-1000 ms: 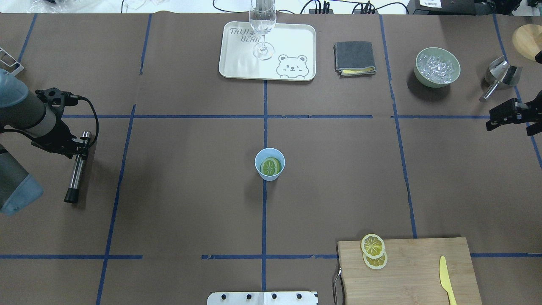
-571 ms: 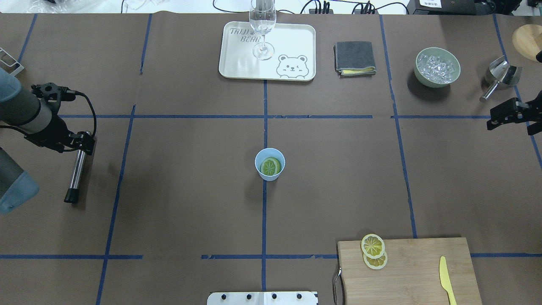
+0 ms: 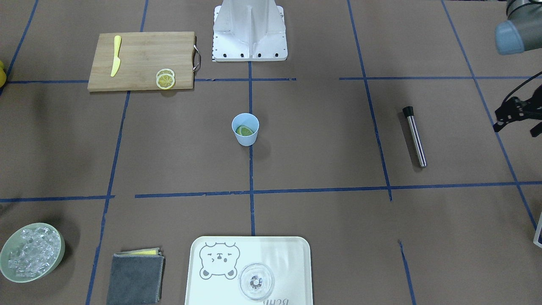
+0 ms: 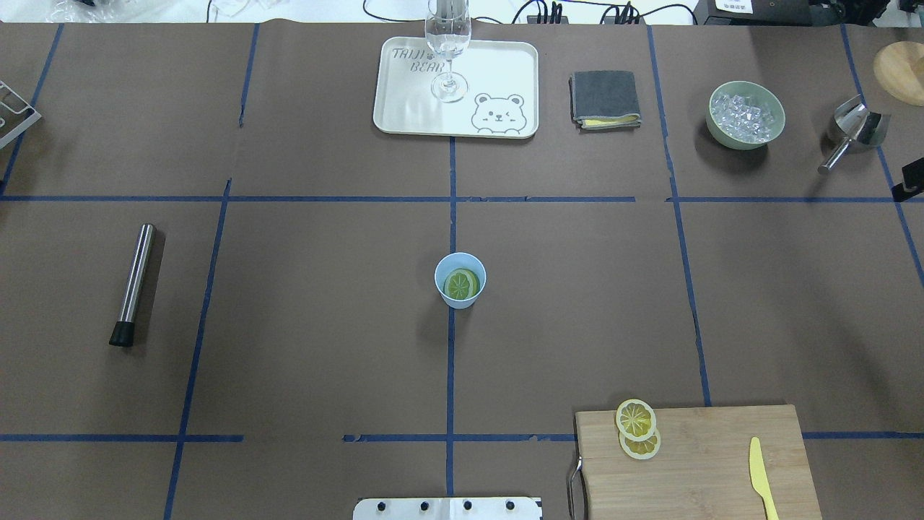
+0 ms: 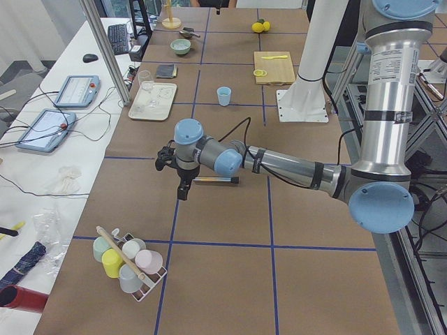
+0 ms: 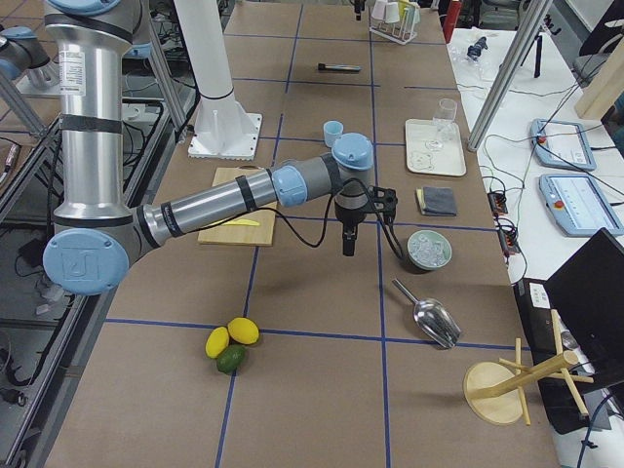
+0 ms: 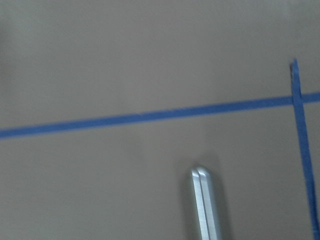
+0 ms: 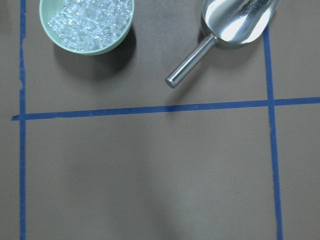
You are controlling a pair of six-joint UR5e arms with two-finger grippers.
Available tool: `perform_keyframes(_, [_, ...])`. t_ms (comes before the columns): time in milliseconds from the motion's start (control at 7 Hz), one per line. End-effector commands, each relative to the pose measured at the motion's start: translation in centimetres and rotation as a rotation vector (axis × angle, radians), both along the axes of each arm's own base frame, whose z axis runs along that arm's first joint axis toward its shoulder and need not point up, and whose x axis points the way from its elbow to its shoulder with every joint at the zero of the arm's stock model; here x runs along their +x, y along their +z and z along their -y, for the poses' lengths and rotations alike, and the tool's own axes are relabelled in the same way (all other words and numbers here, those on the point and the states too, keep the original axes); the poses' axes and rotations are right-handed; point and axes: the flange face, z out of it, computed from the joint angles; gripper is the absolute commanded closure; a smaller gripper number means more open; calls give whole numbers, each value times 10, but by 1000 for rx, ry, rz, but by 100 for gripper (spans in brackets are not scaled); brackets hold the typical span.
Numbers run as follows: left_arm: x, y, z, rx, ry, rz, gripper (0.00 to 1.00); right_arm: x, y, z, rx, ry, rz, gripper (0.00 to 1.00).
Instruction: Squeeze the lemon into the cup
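Lemon slice (image 4: pixel 462 284) lies inside the light-blue cup (image 4: pixel 459 303), tilted against the inner wall, cut face up. Cup stands upright at mid-table, on a blue tape line, well apart from everything else. Near right: wooden cutting board (image 4: pixel 707 462) with two more lemon slices (image 4: pixel 637 427) overlapping at its far left corner and a yellow knife (image 4: pixel 761 477) toward its right side. Far side, left to right: white bear tray (image 4: pixel 498 72) carrying a clear stemmed glass (image 4: pixel 448 43), a folded grey cloth (image 4: pixel 605 97), a green bowl (image 4: pixel 711 124) of ice, and a metal scoop (image 4: pixel 855 126). Far left: a metal rod (image 4: pixel 133 283) lying flat, black cap at the near end. Left gripper (image 5: pixel 183 192) hangs pointing down just beyond the rod's far tip, toward the left end of the table. Right gripper (image 6: pixel 348 244) hangs pointing down near the bowl and scoop. Finger state of both: open.
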Motion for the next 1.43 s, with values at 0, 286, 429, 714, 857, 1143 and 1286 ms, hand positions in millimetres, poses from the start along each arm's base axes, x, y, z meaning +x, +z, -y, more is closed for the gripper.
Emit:
perform_keyframes(0, [-101,30,-15,-37,-17,46,0,50,61,5,8,-43,-6,0])
perform_keyframes(286, [-109,43,-31,-116,5,50,0,66,77,0,-32,-45,17,0])
perform_keyframes(429, [-108,54,-39,-128,5,48,0,66,77,0,-28,-58,17,0])
perform_keyframes(714, [-106,63,-45,-148,7,45,0,68,74,-2,-16,-55,16,0])
perform_keyframes(857, [-106,63,-45,-151,4,45,0,67,76,-1,-18,-55,16,0])
perform_keyframes(1143, [-105,58,-43,-143,7,48,0,68,80,-2,-23,-55,16,0])
perform_keyframes(1286, [-106,53,-41,-132,7,50,0,67,78,2,-22,-56,14,0])
